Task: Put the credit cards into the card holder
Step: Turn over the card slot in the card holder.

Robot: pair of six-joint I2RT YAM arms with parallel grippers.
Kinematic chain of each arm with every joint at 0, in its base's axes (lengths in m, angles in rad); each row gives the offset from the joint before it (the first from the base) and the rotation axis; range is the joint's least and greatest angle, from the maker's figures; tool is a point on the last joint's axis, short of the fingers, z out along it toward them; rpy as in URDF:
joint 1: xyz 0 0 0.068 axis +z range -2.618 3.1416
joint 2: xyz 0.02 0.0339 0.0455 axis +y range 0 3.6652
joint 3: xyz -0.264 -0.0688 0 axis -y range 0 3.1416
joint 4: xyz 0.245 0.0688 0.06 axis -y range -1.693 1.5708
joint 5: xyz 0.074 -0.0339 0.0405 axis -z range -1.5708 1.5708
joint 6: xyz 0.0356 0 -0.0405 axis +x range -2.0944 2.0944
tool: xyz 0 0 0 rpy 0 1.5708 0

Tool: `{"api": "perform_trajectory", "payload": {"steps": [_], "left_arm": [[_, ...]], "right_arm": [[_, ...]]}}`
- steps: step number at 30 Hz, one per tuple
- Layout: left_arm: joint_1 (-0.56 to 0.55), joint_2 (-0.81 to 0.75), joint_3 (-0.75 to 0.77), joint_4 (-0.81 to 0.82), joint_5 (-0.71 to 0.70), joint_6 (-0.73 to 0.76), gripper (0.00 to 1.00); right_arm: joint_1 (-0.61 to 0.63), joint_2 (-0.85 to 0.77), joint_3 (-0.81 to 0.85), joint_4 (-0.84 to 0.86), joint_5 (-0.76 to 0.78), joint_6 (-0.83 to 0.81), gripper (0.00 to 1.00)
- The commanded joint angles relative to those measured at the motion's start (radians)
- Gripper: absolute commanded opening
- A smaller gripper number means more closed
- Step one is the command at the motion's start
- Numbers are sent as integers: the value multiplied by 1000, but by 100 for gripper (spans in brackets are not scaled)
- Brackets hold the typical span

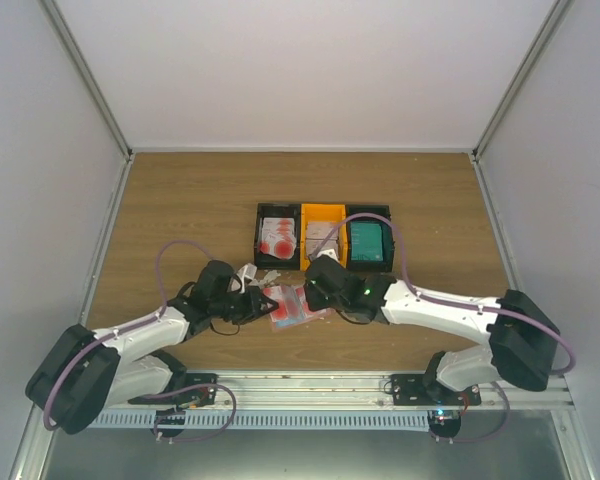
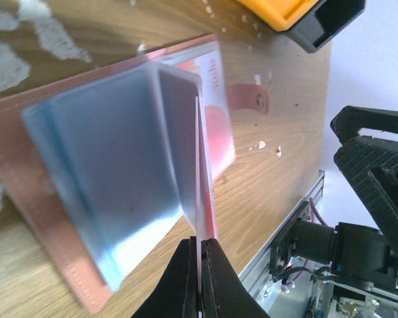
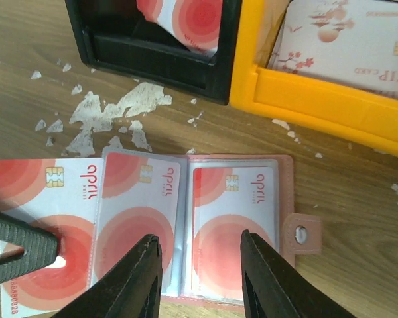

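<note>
The salmon-pink card holder (image 1: 292,308) lies open on the table in front of the tray. In the right wrist view its pink edge (image 3: 286,199) frames clear sleeves that hold two white-and-red credit cards (image 3: 232,218) (image 3: 136,218). My right gripper (image 3: 199,242) is open and empty just above the holder. My left gripper (image 2: 200,246) is shut on the edge of a third white-and-red card (image 2: 215,126), held at the holder's left clear sleeve (image 2: 113,165). That card also shows in the right wrist view (image 3: 46,205).
The black-and-orange tray (image 1: 320,237) stands just behind the holder with more cards in its compartments, including a teal one (image 1: 368,240). White scraps (image 3: 113,112) lie on the wood between tray and holder. The table's front rail (image 2: 298,218) is close by.
</note>
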Motion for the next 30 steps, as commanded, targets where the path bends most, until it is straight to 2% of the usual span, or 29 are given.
{"api": "perform_trajectory", "payload": {"steps": [1,10,13,20,27,30], "left_arm": [[-10,51,51,124,53,17,0],[-50,246,165,227,98,35,0],[-56,271,169,226,90,46,0],[-57,198,184,115,3,88,0],[-55,66,185,-43,-129,125,0],[-54,14,146,-21,-171,110,0]], "right_arm": [[-7,-65,-38,0,69,49,34],[-41,-178,-70,-27,104,67,35],[-61,-218,-87,-15,73,41,38],[-111,-230,-137,38,-104,-71,52],[-111,-149,-159,-30,-110,-101,62],[-103,-138,-219,-5,-116,-86,64]]}}
